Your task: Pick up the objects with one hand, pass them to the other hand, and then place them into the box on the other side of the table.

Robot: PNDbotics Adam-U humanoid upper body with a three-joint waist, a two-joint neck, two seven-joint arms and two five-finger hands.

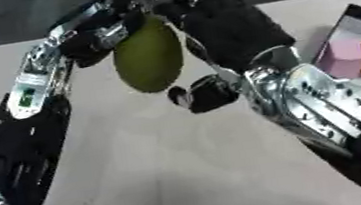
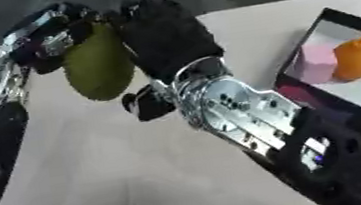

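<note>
A large green, bumpy oval fruit [image 1: 149,56] hangs above the table in the middle of the view. My left hand [image 1: 99,31] comes in from the left and is curled round the fruit's upper left end. My right hand [image 1: 229,29] lies against the fruit's right side, back of the hand towards the camera, fingers stretched up along it. Its thumb [image 1: 205,93] sticks out just below the fruit, apart from it. The black-rimmed box [image 2: 306,99] stands at the right edge of the table.
Inside the box lie a pink block [image 2: 316,62] and an orange fruit-shaped thing [image 2: 353,60]. The pale table [image 1: 168,177] stretches bare in front of both arms. Dark clutter shows beyond the table's far edge.
</note>
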